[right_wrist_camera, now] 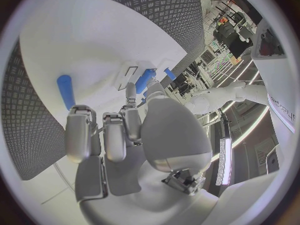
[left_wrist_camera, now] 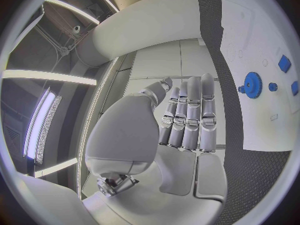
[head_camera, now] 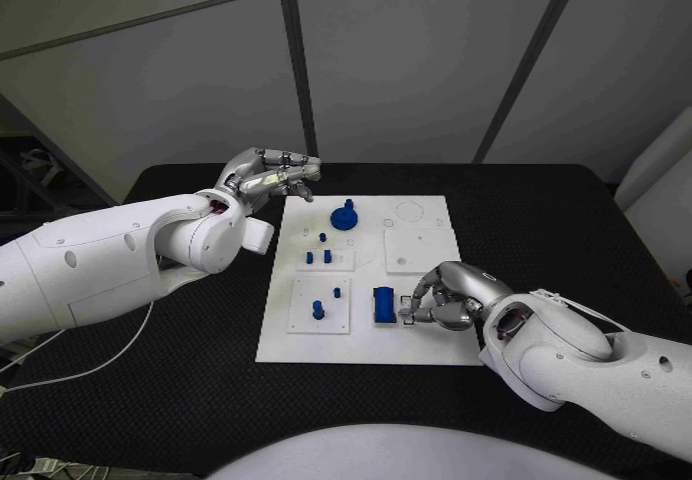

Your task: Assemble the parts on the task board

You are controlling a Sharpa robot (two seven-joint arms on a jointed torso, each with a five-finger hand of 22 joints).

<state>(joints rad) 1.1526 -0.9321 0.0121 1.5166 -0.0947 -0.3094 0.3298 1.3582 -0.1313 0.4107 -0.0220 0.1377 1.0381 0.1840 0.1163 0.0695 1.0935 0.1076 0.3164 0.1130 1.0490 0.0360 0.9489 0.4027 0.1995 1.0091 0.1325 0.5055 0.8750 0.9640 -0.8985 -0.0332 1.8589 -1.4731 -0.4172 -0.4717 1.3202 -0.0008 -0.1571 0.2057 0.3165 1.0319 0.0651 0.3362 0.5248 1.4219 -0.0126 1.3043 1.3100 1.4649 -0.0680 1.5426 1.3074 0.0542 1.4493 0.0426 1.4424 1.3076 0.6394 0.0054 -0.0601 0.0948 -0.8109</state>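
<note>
Task board point(head_camera: 426, 345) on the black counter point(head_camera: 577, 230), blue parts on it.
Gear point(head_camera: 343, 216) at 12 o'clock, block point(head_camera: 384, 304) beside the clenched, empty right hand point(head_camera: 444, 297); left hand point(head_camera: 268, 177) released, fingers straight.

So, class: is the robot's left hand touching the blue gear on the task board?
Apart. In the head view the left hand sits off the task board's far-left corner, with bare white board between it and the blue gear.

Head camera looks steeply down on the task board point(head_camera: 368, 345) — both wrist fisheyes sit close behind their hands, sharing that board point(left_wrist_camera: 262, 115) point(right_wrist_camera: 94, 50).
</note>
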